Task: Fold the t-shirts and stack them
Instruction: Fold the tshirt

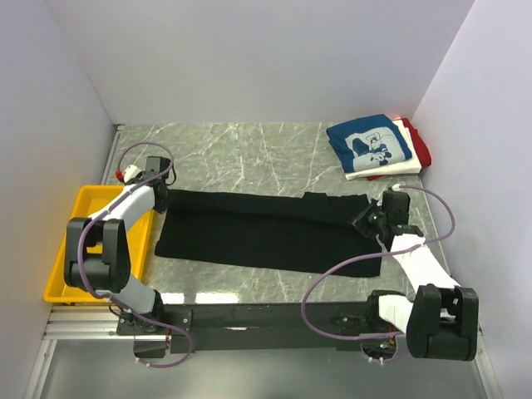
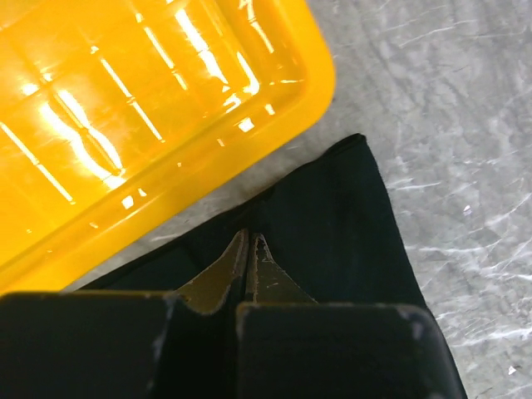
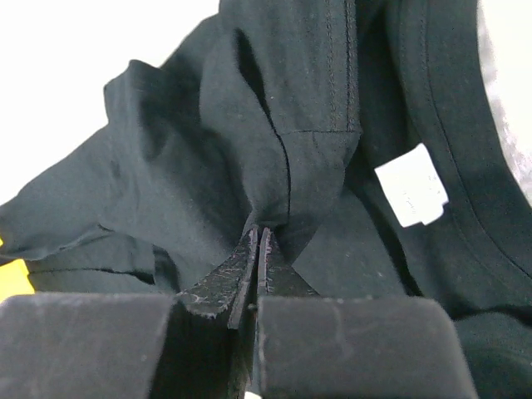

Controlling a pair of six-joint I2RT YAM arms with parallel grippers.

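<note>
Top external view: a black t-shirt (image 1: 266, 233) lies flat on the grey marble table (image 1: 249, 150), folded lengthwise into a long band that runs from beside the yellow tray (image 1: 60, 266) on the left to the right arm on the right. Its upper edge has a small flap sticking up right of the middle, and its lower edge dips down to a corner near the right arm. No chest mark shows on the upturned side.

At the far right corner of the table sits a stack of folded tees: a blue t-shirt (image 1: 370, 143) with a white cartoon print on top, a white t-shirt (image 1: 384, 172) under it, and a red t-shirt (image 1: 421, 146) showing at the back edge.

The left gripper (image 2: 249, 243) is at the band's left end, near its far corner and just beside the tray. Its fingers are pressed together with their tips down on the dark cloth (whether any fabric is caught between them cannot be told from the wrist view).

The right gripper (image 3: 258, 239) is at the band's right end, by the neckline. Its fingers are clamped on a gathered pinch of the black fabric, which bunches and creases up from the tips. A stitched hem runs above the pinch, and the ribbed collar (image 3: 449, 125) and a white neck label (image 3: 411, 195) lie just to the right.
</note>
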